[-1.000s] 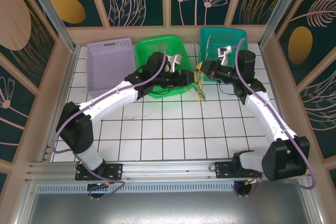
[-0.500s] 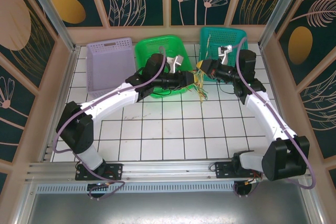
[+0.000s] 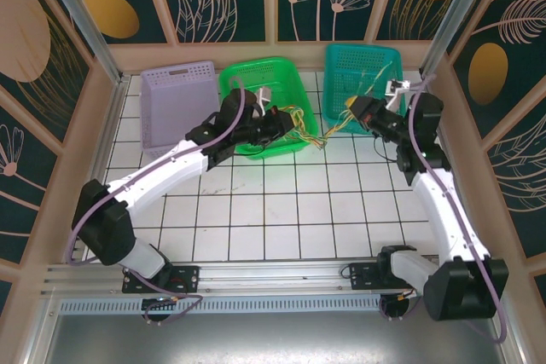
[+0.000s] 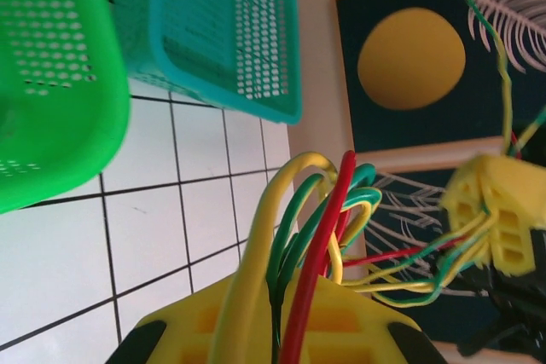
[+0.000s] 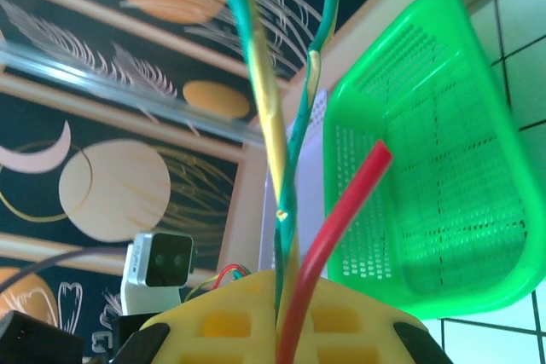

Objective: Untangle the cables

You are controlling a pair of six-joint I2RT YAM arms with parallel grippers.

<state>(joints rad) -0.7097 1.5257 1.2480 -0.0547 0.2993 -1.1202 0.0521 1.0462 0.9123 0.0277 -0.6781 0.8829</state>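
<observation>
The left hand (image 3: 275, 123) is over the right front corner of the bright green perforated plastic basket (image 3: 247, 78). The right hand (image 3: 355, 108) is over the front left part of the teal perforated plastic basket (image 3: 341, 66). Between the two hands stretches the bundle of thin green, yellow and red cables (image 3: 309, 130). It sags in a loose loop above the white tiled counter (image 3: 281, 210), in the gap between these two baskets. From above I cannot tell if the lowest loop touches the counter. A lilac perforated plastic basket (image 3: 175, 104) stands to the left of the green one, apart from the cables.

In the left wrist view, the left hand (image 4: 273, 349) is closed narrow on the cables, between its yellow fingertips. Yellow, green and red cables come out from between these fingertips in tight loops and run to the right, to the right hand's yellow fingertips up in the air.

In the right wrist view, the right hand (image 5: 280, 347) grips the cables between its yellow fingertips (image 5: 141, 349). A red cable and green-yellow cables go up from it, and the green basket (image 5: 478, 210) is behind them.
</observation>
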